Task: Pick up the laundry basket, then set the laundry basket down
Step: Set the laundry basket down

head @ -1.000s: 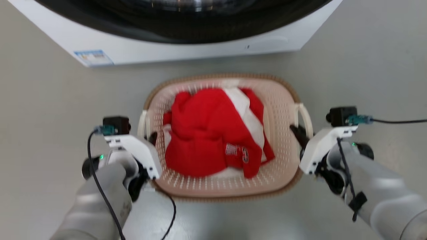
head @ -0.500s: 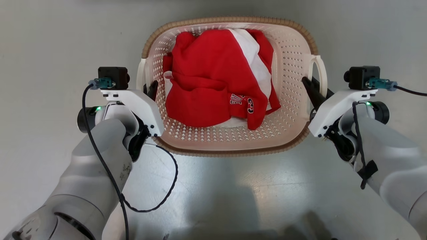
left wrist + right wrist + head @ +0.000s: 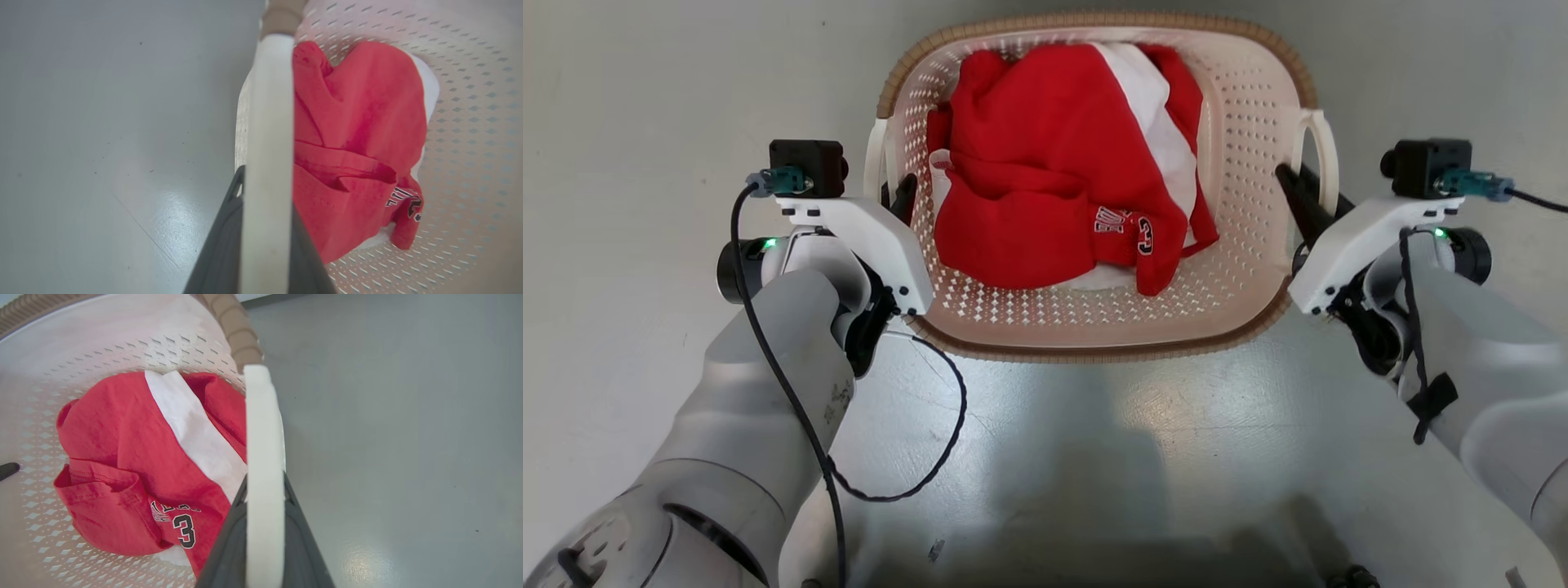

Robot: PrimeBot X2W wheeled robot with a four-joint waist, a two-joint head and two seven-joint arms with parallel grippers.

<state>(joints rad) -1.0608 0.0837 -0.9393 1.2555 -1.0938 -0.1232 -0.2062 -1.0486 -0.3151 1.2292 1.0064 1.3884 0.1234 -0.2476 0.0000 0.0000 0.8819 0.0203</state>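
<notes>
The left gripper is clamping tight on the laundry basket's left handle, and the right gripper is pinching the right handle. Basket's sitting between both arms with a red shirt lying inside.

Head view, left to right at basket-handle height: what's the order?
left wrist camera → left end effector → red jersey inside the laundry basket → right end effector → right wrist camera. Loop handles are left out because they overlap the end effectors.
</notes>
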